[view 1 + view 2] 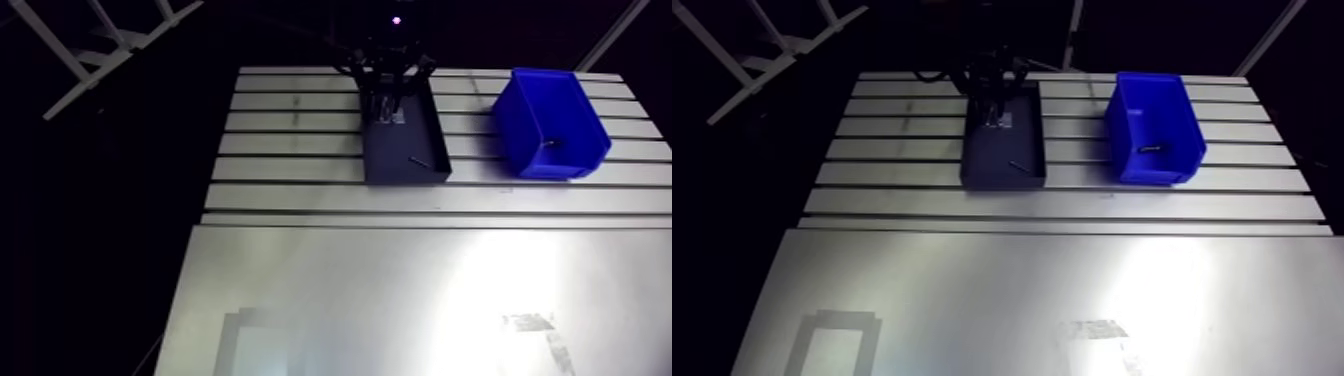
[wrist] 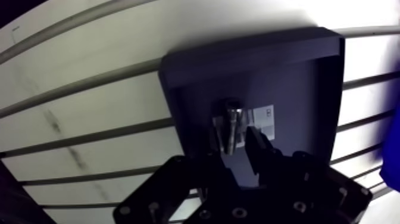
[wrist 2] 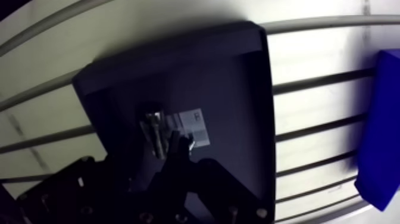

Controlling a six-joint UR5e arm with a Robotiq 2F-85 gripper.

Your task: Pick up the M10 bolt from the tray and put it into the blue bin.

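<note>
A steel M10 bolt (image 2: 231,126) lies on the matte dark tray (image 2: 297,77) beside a white label (image 2: 263,122), flanked by the gripper (image 2: 234,142); whether its jaws clench it cannot be told. The glossy blue bin (image 1: 550,120) sits well apart on the slotted aluminium tabletop (image 1: 290,150)

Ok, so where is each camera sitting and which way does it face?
Arm view: fixed above the table's near end, apart from the arm, looking down across the table at the tray and blue bin; the hand shows at the tray's far end.
Wrist view: sits on the wrist, looking down past the hand into the tray at a bolt; its two fingers show, apart.
Both share the tray, blue bin and hand.
</note>
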